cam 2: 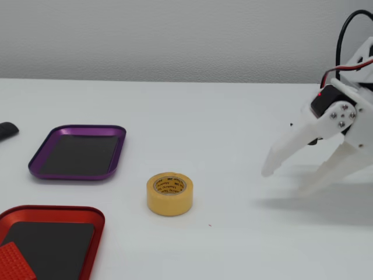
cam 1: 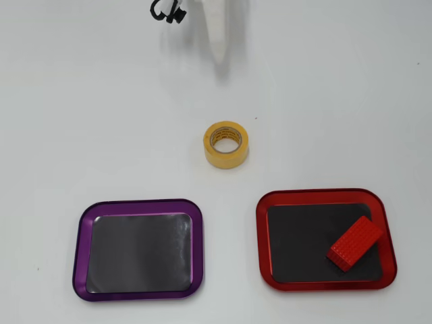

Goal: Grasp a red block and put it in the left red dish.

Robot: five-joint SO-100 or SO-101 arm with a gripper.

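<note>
Presently, jaws part open and empty: white gripper point(cam 2: 287, 182) low over the table point(cam 2: 233, 116), well right of the yellow tape roll point(cam 2: 169, 193) in the fixed view. Red block point(cam 1: 355, 244) lying at a slant inside the red dish point(cam 1: 326, 195), toward its lower-right corner overhead, below and right of the roll. Purple tray point(cam 1: 138, 205): empty, below and left of the roll.
</note>
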